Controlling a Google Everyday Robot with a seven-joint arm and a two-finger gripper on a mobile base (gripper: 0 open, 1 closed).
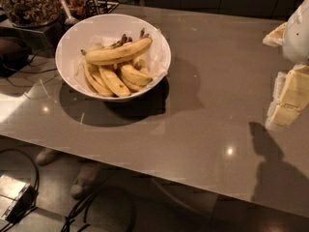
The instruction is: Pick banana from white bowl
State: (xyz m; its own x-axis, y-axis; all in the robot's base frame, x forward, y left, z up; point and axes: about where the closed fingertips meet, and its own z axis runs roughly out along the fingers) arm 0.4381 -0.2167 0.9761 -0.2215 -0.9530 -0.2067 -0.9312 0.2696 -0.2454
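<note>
The white bowl (65, 42) stands on the grey table at the upper left, lined with thin white paper. It holds several bananas. The longest banana (119, 52) lies across the top of the pile, gently curved, its dark stem toward the upper right. My gripper (288, 100), white with yellow parts, hangs at the right edge of the view above the table. It is far to the right of the bowl and holds nothing that I can see. Its shadow falls on the table at the lower right.
A dark container of brown bits (28, 4) stands behind the bowl at the far left, with utensils (65, 8) beside it. Black cables (29, 71) run left of the bowl. The table's front edge (145, 175) crosses the lower view; a box (12, 193) and cables lie on the floor.
</note>
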